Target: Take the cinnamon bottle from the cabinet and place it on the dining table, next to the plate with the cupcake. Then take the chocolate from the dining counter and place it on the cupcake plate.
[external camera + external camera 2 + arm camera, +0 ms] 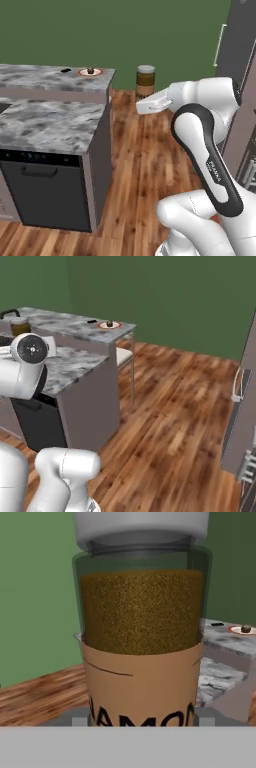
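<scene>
Though its grip stays unclear, claw (141, 106) beneath upright cinnamon bottle (145, 81); label legible close-up.

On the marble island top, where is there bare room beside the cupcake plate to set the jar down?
The dining table is bare left of the chocolate, toward its far-left end. The right corner is crowded: the plate with the cupcake sits near the edge, leaving a narrow gap before the chocolate. The cinnamon bottle is held aloft.

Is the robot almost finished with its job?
Not yet. The cinnamon bottle is out of the cabinet and carried in the air, close up in the hand view, not yet on the table. The chocolate lies left of the plate with the cupcake; that step remains.
</scene>
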You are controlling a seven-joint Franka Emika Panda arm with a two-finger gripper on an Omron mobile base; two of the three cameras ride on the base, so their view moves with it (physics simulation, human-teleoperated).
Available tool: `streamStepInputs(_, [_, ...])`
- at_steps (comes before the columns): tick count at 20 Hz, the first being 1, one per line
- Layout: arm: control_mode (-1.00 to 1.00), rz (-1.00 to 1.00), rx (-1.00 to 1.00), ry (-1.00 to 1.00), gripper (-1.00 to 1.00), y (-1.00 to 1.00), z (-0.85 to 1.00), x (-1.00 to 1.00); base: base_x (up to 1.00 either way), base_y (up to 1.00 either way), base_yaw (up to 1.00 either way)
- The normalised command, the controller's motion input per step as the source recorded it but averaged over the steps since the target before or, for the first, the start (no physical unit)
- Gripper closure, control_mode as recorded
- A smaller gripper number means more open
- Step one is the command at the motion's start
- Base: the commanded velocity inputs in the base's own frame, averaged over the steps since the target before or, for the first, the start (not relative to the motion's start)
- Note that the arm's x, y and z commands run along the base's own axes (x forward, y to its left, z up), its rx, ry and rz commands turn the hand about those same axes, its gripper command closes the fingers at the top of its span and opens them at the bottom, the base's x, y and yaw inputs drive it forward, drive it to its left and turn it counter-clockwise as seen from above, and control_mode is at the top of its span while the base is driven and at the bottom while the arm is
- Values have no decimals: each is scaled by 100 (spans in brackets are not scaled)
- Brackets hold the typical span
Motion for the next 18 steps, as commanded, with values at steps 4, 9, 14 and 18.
streamStepInputs(4, [100, 0, 0, 0, 100, 0, 0, 0, 72, 1, 12])
streamStepInputs(9, [100, 0, 0, 0, 100, 0, 0, 0, 81, 0, -1])
streamStepInputs(14, [100, 0, 0, 0, 100, 0, 0, 0, 84, 11, -4])
streamStepInputs(18, [100, 0, 0, 0, 100, 0, 0, 0, 88, 17, -3])
